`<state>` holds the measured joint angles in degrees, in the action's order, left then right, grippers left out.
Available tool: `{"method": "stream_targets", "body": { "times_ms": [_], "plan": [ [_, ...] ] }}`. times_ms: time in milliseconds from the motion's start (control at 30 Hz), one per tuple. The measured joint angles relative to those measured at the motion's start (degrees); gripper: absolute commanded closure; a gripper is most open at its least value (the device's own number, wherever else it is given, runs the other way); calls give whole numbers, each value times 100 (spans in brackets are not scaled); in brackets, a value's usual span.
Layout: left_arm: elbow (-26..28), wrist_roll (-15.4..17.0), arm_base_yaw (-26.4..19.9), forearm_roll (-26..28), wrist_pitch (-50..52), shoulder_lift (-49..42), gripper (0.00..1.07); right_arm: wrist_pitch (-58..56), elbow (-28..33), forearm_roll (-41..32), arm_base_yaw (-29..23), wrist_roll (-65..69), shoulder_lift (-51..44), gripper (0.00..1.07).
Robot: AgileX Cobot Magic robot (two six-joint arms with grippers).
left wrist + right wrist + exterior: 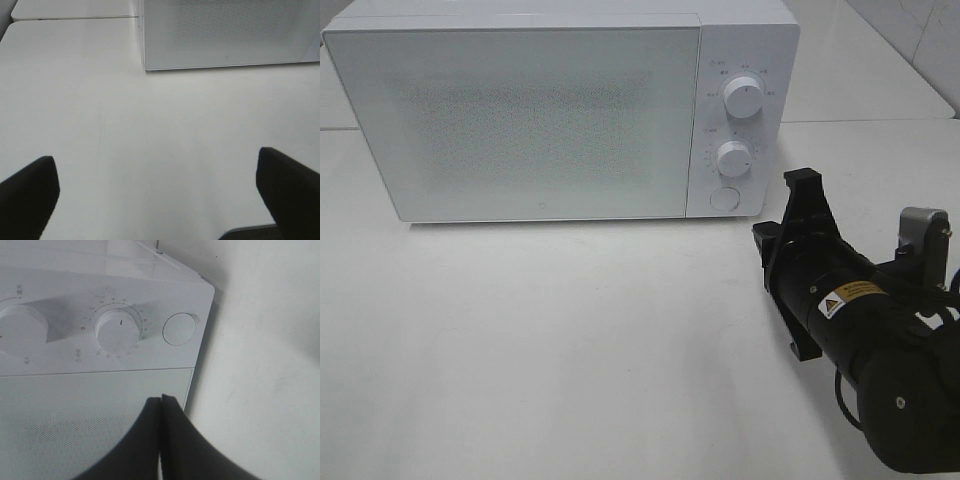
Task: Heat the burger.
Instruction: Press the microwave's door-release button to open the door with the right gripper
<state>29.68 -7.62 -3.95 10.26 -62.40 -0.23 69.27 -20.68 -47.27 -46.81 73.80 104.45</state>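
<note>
White surface [570, 340]: carrying one white microwave [520, 120], sitting toward the rear, door closed.

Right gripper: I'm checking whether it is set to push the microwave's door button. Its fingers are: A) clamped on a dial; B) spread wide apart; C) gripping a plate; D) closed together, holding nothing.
D: the right gripper has its two dark fingers meeting along a thin seam with nothing between them, apart from the round button on the microwave.
</note>
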Motion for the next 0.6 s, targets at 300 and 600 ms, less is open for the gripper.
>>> {"method": "stream_targets", "body": {
  "times_ms": [300, 600],
  "plan": [
    [0, 0, 0, 0, 0, 0, 6, 0, -539, -34, 6, 292, 533, 107],
    [0, 0, 0, 0, 0, 0, 6, -195, -1175, -34, 109, 390, 1031, 107]
  ]
}}
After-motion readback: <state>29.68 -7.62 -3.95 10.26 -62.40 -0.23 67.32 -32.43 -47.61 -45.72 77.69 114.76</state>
